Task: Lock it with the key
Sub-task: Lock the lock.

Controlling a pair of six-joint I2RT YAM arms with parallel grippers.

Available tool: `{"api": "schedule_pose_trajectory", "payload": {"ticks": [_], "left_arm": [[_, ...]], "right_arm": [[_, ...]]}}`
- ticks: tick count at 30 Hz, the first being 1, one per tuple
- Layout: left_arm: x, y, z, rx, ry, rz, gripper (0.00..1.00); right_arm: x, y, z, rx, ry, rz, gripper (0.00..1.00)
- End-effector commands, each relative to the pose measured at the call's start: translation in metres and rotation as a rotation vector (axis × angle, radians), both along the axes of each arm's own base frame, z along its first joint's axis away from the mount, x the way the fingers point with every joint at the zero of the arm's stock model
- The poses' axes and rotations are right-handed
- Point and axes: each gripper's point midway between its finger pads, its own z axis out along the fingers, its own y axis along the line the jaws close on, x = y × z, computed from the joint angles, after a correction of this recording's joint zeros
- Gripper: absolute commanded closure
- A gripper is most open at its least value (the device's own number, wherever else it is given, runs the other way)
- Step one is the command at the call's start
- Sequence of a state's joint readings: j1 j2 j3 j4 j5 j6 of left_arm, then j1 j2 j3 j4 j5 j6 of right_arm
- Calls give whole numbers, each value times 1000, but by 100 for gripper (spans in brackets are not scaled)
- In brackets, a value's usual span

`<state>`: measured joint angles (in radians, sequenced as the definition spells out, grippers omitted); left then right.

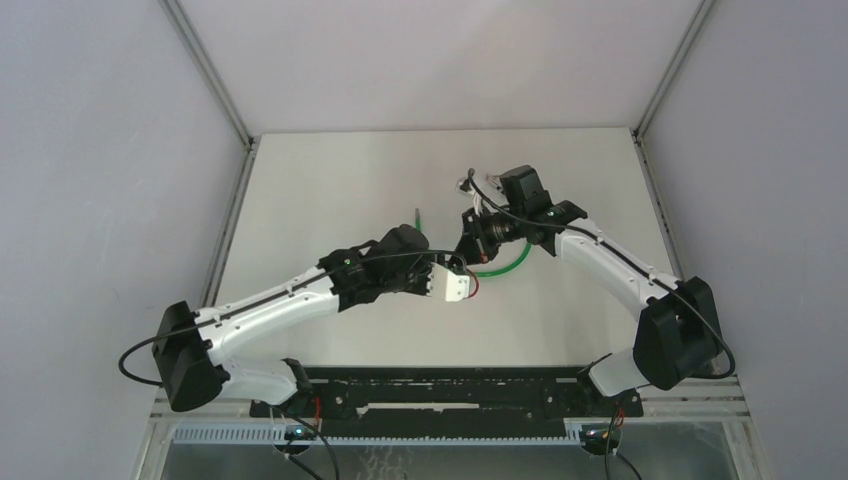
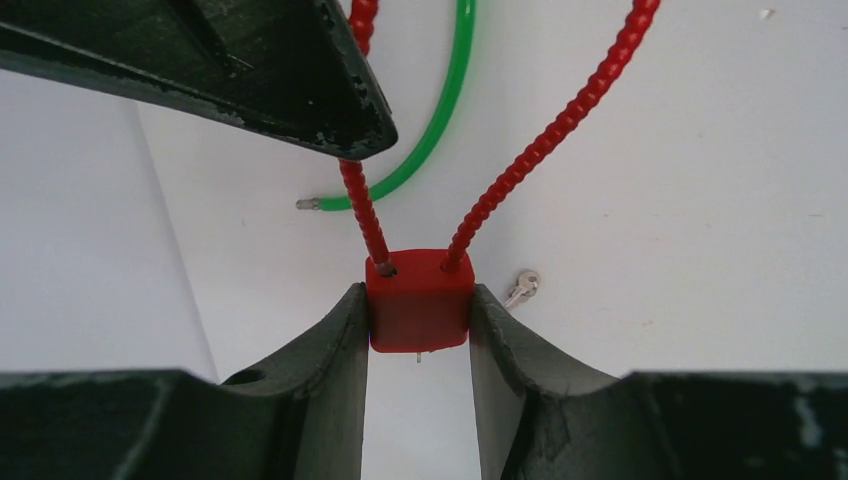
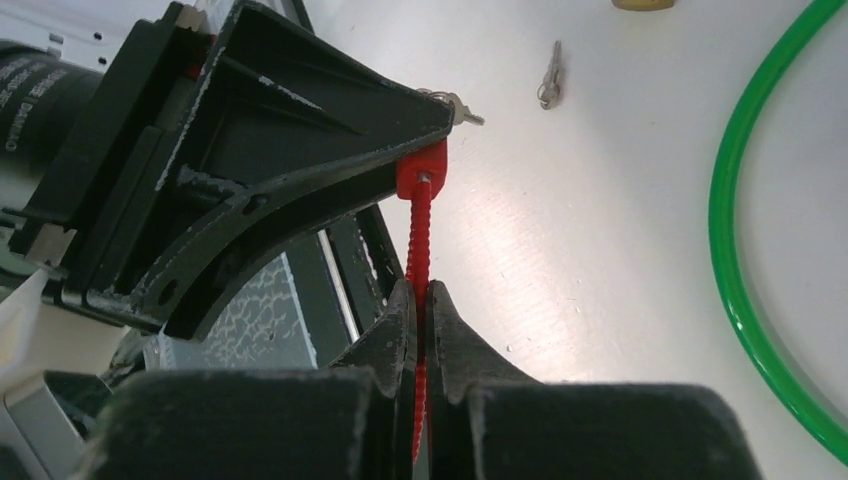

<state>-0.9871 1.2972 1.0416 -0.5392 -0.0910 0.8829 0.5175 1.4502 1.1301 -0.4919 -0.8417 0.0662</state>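
The left gripper (image 2: pixel 418 322) has both fingers clamped on the flat sides of the red lock body (image 2: pixel 418 298). It is held above the table (image 2: pixel 700 200) with the two cable ports facing away from the wrist; this grip most likely fixes the body against twisting. The red cable (image 2: pixel 560 125), a beaded shackle, leaves both ports and arcs outward. The right gripper (image 3: pixel 421 300) has its fingers closed tightly on one strand of that cable near the body, probably to steady it or seat it in its port. A green cable (image 3: pixel 730 200) lies loose on the table to the right, held by neither arm. A small key (image 2: pixel 522 288) rests on the table beside the lock body, also unheld. With both grippers occupied, one must release before the key can be picked up. The keyhole is not visible.
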Motion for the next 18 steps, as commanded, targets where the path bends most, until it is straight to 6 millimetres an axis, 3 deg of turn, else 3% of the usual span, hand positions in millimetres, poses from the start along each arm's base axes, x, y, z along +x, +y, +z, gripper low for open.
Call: {"api": "schedule_pose_trajectory", "payload": {"ticks": [1, 5, 8, 18], "left_arm": [[-18, -26, 33, -150, 37, -134, 100], [-17, -26, 39, -159, 46, -131, 100], [-4, -26, 46, -181, 39, -57, 100], [28, -24, 47, -201, -18, 117, 100]], "right_arm": [[-13, 7, 22, 88, -125, 133, 100], [-25, 8, 17, 81, -148, 197, 100], [-27, 9, 16, 73, -149, 200, 100], [-10, 10, 23, 66, -163, 61, 100]]}}
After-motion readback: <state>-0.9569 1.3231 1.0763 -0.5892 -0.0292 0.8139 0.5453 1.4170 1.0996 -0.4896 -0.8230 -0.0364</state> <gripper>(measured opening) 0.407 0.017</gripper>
